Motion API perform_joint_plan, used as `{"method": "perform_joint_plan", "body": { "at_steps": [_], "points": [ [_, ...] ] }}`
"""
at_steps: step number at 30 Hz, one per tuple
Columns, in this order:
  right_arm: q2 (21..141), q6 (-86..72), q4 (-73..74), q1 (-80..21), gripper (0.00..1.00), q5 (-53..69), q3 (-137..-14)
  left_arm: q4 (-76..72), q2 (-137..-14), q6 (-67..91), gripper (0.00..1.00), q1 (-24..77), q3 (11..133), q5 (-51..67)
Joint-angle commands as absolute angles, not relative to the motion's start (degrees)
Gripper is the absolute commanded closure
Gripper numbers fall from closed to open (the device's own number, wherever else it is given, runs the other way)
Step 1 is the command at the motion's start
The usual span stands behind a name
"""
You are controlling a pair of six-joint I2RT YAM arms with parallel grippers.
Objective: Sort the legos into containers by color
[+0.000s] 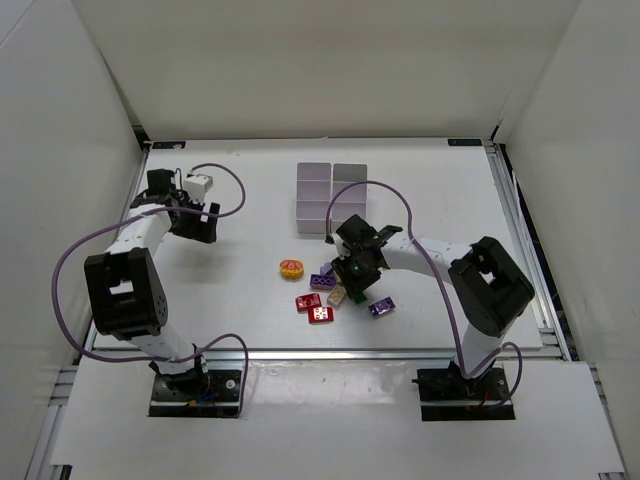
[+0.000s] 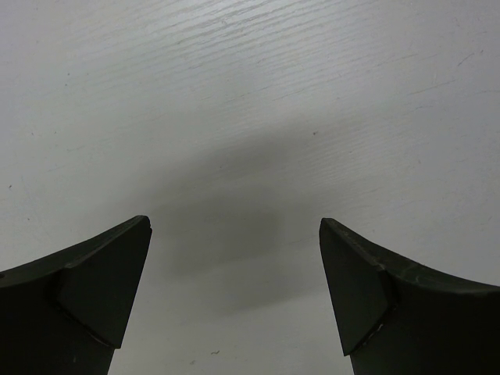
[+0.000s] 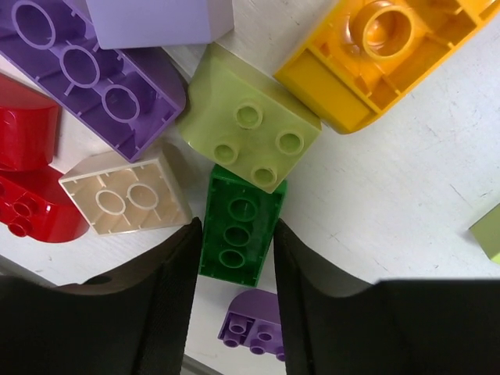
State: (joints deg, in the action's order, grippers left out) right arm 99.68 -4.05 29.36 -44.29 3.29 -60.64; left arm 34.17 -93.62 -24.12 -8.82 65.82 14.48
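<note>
My right gripper (image 3: 236, 234) is low over the pile of legos, its fingers against both long sides of a green brick (image 3: 242, 230) that lies hollow side up. Touching it at the far end is a lime brick (image 3: 250, 133). Around them lie a long purple brick (image 3: 86, 70), a tan brick (image 3: 125, 195), red bricks (image 3: 27, 180), a yellow-orange brick (image 3: 375, 55) and a small purple brick (image 3: 250, 324). In the top view the right gripper (image 1: 352, 268) is just in front of the white containers (image 1: 313, 185). My left gripper (image 1: 203, 226) is open over bare table at the far left.
Loose bricks lie in front of the containers: an orange one (image 1: 291, 268), two red (image 1: 315, 308), a purple one (image 1: 381, 307). White walls enclose the table. The left wrist view shows only bare white table (image 2: 234, 117) between the fingers.
</note>
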Motion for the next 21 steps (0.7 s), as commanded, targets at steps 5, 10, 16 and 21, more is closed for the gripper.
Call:
{"method": "perform_joint_plan", "body": {
  "at_steps": [5, 10, 16, 21],
  "points": [
    [96.9, -2.6, 27.9, -44.4, 0.68, 0.4, -58.2, 33.1, -90.4, -24.5, 0.01, -9.2, 65.0, 15.2],
    [92.3, 2.0, 28.9, -44.4, 0.80, 0.0, -59.1, 33.3, -90.6, -23.3, 0.01, -9.2, 65.3, 16.7],
    [84.3, 7.4, 26.9, -44.5, 0.83, -4.6, -62.0, 33.8, -91.5, -22.8, 0.01, -9.1, 67.0, 17.5],
    [84.2, 14.3, 21.2, -43.9, 0.83, -11.5, -65.5, 34.3, -92.6, -21.5, 0.00, -9.0, 68.9, 17.9]
  ]
}}
